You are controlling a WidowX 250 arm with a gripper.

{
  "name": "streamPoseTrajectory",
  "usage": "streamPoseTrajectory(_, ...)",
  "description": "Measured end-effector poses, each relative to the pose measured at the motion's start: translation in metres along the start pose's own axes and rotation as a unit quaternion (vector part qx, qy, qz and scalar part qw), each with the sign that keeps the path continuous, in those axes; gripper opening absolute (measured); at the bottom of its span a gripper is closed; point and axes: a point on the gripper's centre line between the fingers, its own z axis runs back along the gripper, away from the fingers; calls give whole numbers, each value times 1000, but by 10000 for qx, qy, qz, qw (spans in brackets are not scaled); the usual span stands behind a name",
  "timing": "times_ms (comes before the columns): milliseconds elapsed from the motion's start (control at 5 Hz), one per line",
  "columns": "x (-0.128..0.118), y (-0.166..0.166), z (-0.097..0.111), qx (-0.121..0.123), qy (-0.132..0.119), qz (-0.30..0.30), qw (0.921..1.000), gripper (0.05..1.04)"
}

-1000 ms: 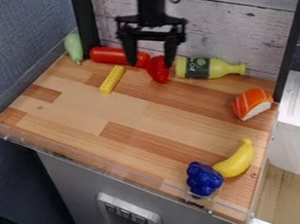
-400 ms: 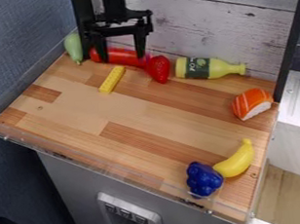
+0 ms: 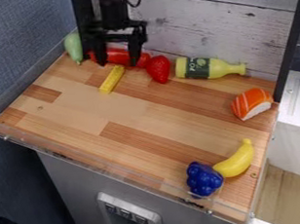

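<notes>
My gripper (image 3: 118,62) is open at the back left, its two fingers pointing down in front of a red bottle-like object (image 3: 120,56) lying along the back wall. Whether they touch it I cannot tell. A yellow block (image 3: 112,80) lies on the wooden surface just below the gripper. To the right of the red object is a strawberry (image 3: 158,69), and beyond it a yellow-green bottle (image 3: 209,67) on its side. A green vegetable-like toy (image 3: 74,47) rests in the back left corner.
An orange and white sushi piece (image 3: 252,103) sits near the right edge. Blue grapes (image 3: 203,179) and a banana (image 3: 235,160) lie together at the front right. A transparent rim (image 3: 105,167) runs along the front of the wooden surface (image 3: 74,110).
The gripper has moved left from above the strawberry to the red object, then slightly lower. The toys have not visibly moved.
</notes>
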Motion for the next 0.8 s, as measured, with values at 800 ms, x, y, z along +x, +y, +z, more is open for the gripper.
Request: streamPoseTrajectory(800,18,10,-30,32,-162,651,9977,640)
